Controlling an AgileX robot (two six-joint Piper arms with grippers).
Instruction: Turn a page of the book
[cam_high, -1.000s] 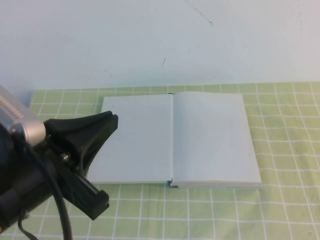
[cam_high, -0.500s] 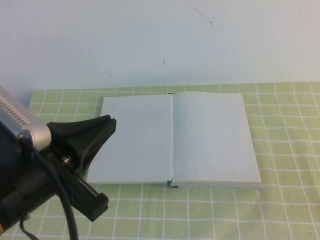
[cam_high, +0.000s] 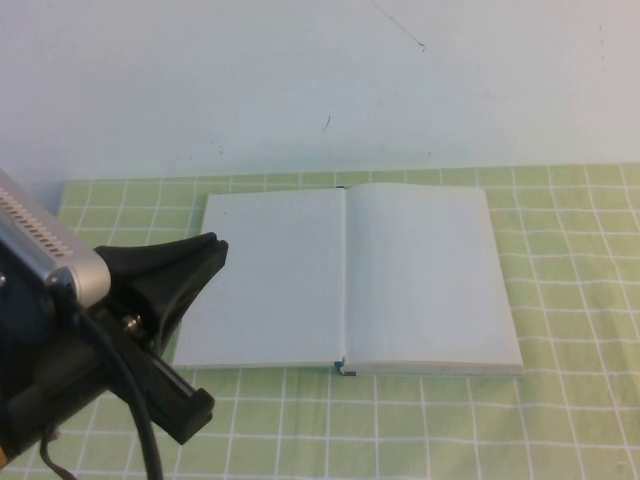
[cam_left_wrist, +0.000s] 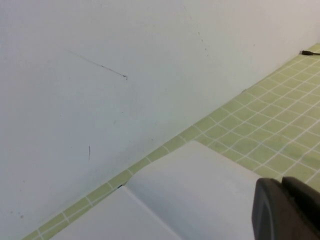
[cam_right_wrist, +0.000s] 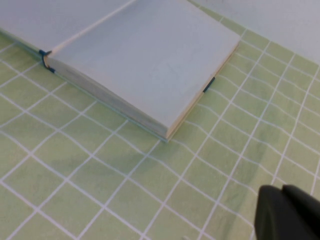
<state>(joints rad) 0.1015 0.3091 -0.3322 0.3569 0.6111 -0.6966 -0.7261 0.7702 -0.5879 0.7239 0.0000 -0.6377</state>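
Observation:
The book (cam_high: 420, 275) lies open and flat on the green checked cloth, with blank whitish faces up. The page (cam_high: 270, 275) lies flat as its left half, plain off-white. A bit of teal spine (cam_high: 343, 368) shows at the near edge. My left gripper (cam_high: 218, 243) hovers at the near left, shut and empty, its tip over the page's left edge. In the left wrist view the left gripper (cam_left_wrist: 282, 184) is above the book (cam_left_wrist: 200, 190). My right gripper (cam_right_wrist: 282, 191) is shut and empty over bare cloth, off the book's (cam_right_wrist: 140, 55) near right corner. It is out of the high view.
The green checked cloth (cam_high: 420, 420) covers the table up to a white wall (cam_high: 320, 90) just behind the book. A black cable end (cam_left_wrist: 306, 52) lies on the cloth by the wall, far to the right.
My left gripper has drawn back a little toward the near left. The book and page have not moved.

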